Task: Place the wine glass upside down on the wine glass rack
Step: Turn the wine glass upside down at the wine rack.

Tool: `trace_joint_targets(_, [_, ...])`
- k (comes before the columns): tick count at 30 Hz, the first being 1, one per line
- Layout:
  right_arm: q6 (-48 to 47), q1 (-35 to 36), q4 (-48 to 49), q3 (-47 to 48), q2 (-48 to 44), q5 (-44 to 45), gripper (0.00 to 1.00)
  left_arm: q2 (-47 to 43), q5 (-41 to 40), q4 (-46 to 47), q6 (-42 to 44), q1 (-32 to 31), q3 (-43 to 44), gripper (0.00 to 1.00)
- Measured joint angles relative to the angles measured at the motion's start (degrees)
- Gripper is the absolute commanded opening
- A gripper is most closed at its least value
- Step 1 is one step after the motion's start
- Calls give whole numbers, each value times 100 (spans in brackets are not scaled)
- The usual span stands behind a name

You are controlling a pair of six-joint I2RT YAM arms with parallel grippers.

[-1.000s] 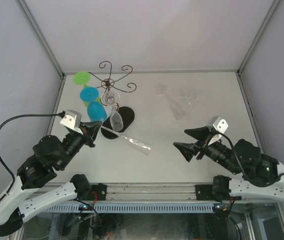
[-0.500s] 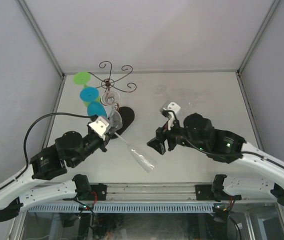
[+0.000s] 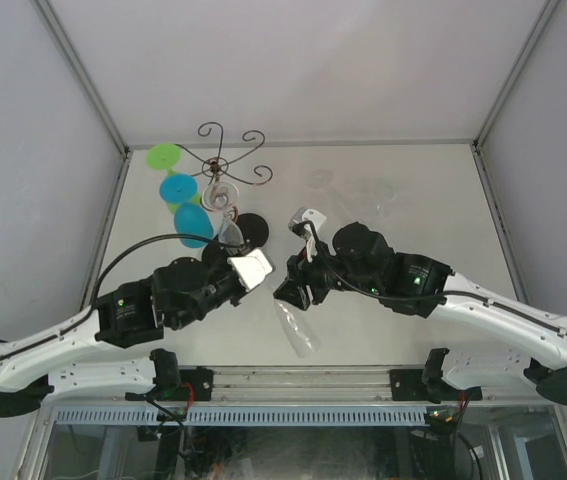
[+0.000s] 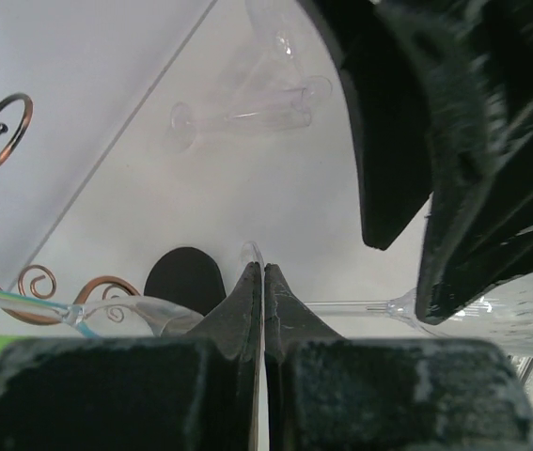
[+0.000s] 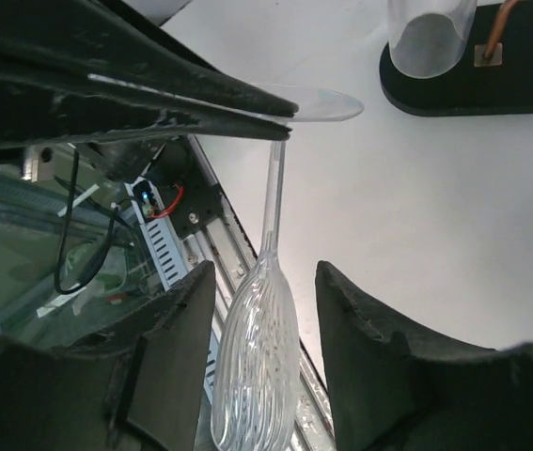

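Handover in mid-air: the left gripper (image 4: pixel 263 274), pinched shut on the foot of the wine glass (image 5: pixel 252 366), holds it level in front of the rack (image 3: pixel 219 165), bowl toward the near edge. The right gripper (image 5: pixel 266 277) straddles the bowl, half open and not visibly touching it (best closed gently and squarely before the left lets go). A second ago the right gripper hung well back to the right, jaws wider, with the glass nearer the rack.

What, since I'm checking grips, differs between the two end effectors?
The left end effector is shut; the right end effector is open. The left pinches the wine glass by its foot; the right straddles its bowl. Both are black and at the same glass.
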Motion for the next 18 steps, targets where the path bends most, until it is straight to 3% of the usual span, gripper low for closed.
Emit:
trace_joint_targets(8, [-2, -7, 247, 0, 299, 149, 37, -50, 208, 214, 286, -17, 2, 0])
trace_joint_targets(15, [28, -17, 590, 0, 566, 76, 16, -192, 243, 258, 332, -17, 2, 0])
trace_joint_targets(18, [57, -24, 660, 0, 627, 13, 1, -205, 238, 258, 365, -17, 2, 0])
